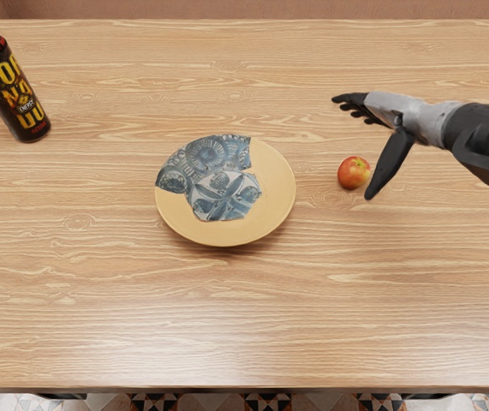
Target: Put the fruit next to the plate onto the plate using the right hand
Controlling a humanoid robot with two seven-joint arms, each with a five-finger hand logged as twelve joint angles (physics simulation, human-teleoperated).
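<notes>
Tabletop (227, 317): light wood grain, carries every item listed
Can (8, 84): black energy-drink can, far left rear, tilted, well apart from the plate
Plate (271, 207): round, yellow, blue-grey pattern across its left part, centre of tabletop
Apple (354, 172): red-yellow, resting on the tabletop just right of the plate, not on it
Right robot hand (385, 120): fingers spread, holding nothing; one dark digit hangs down just beside the apple

A round tan ceramic plate (271, 214) lies near the middle of the light wooden table (227, 325). A small red apple (354, 172) lies just right of it, not touching. A black drink can (8, 84) stands at the far left, further back.
</notes>
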